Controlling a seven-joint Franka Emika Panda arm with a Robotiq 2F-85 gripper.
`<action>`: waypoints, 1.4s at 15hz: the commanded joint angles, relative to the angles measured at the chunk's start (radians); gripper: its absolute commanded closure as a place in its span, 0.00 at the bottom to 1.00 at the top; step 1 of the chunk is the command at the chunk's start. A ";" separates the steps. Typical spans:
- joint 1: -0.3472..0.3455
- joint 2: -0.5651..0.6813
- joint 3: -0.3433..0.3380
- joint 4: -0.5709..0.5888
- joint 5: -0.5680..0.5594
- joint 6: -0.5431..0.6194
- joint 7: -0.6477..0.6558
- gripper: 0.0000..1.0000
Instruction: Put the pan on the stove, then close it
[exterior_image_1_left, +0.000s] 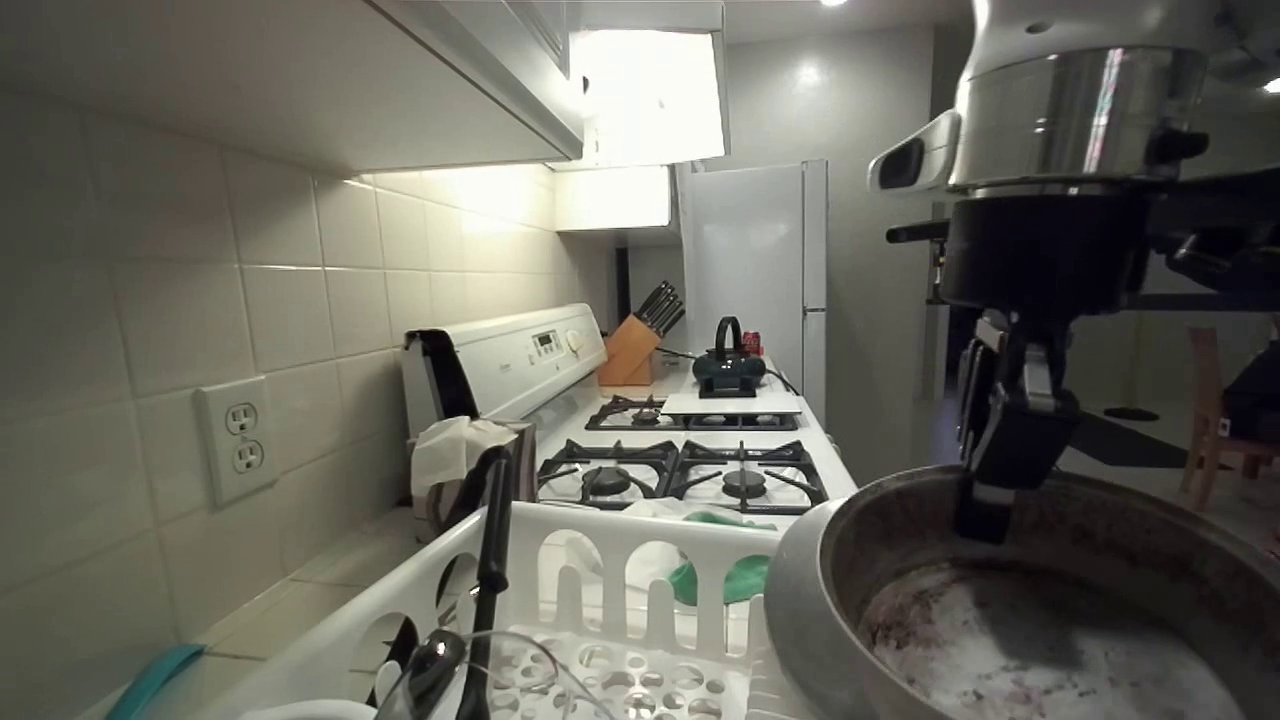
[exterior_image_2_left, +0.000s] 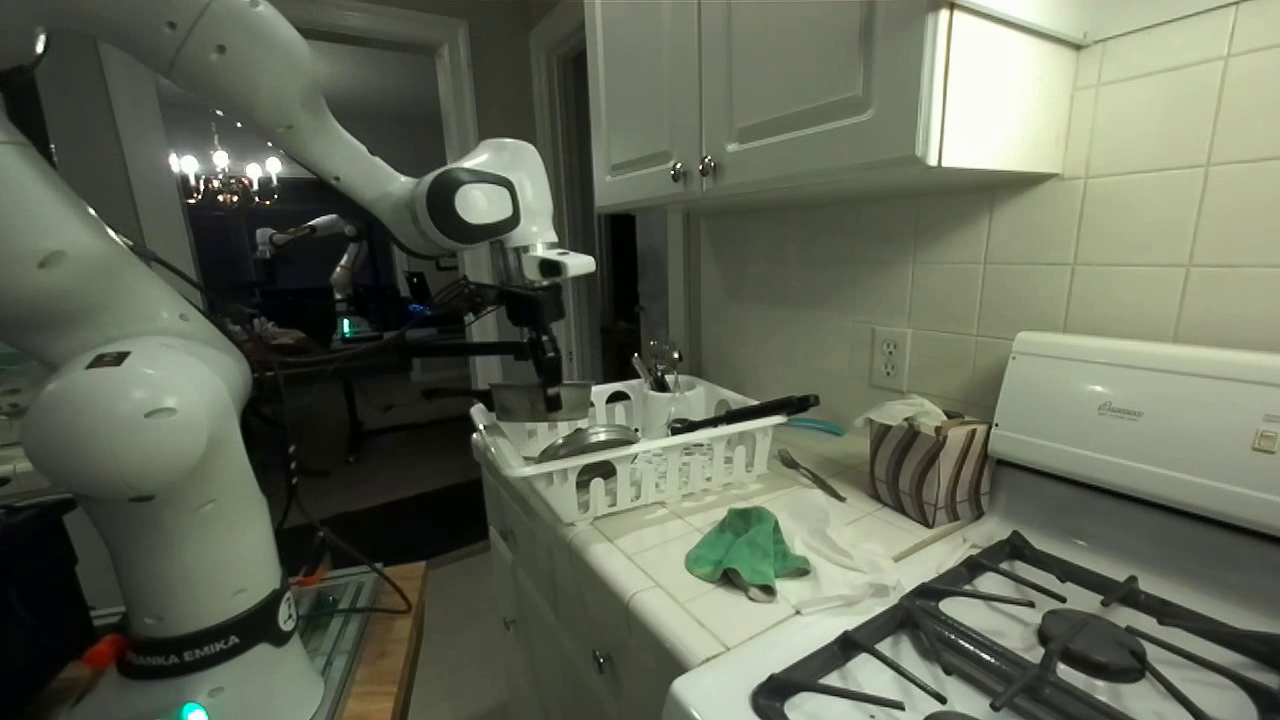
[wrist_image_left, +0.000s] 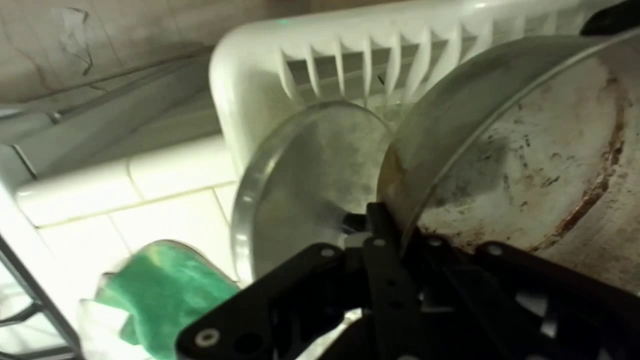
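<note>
The pan (exterior_image_1_left: 1045, 625) is over the side of the white dish rack (wrist_image_left: 230, 75) nearest the arm (exterior_image_2_left: 330, 140), mouth upward and roughly level, its dark handle (exterior_image_2_left: 455, 394) pointing outward; the fingers (exterior_image_1_left: 985, 512) are clamped on its rim, one inside the pan and one outside; whether its underside touches the rack I cannot tell; just beside it, a round metal lid (exterior_image_2_left: 590, 441) sits in the rack; a long black handle (exterior_image_2_left: 750, 411) slants out over the rack's edge, near a white holder (exterior_image_2_left: 665, 402) with utensils (exterior_image_2_left: 658, 374); the rack stands on the tiled desk (exterior_image_2_left: 645, 540), where a green cloth (exterior_image_2_left: 745, 550), a fork (exterior_image_2_left: 812, 476) and a striped tissue box (exterior_image_2_left: 925, 470) are between it and the stove (exterior_image_1_left: 562, 418); the stove is well apart from the pan, with black grates (exterior_image_2_left: 960, 640) and a white board (exterior_image_1_left: 735, 404) over part of the far ones; beyond, a dark kettle (exterior_image_1_left: 728, 372) stands on a black stand (exterior_image_1_left: 727, 392), near a knife block (exterior_image_1_left: 627, 352) and a red can (exterior_image_1_left: 752, 343).
</note>
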 joint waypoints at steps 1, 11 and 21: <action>-0.008 -0.251 0.004 -0.096 -0.050 -0.106 0.153 0.99; -0.132 -0.322 -0.008 -0.088 -0.055 -0.174 0.125 0.99; -0.595 -0.505 -0.340 -0.091 -0.110 -0.282 0.071 0.99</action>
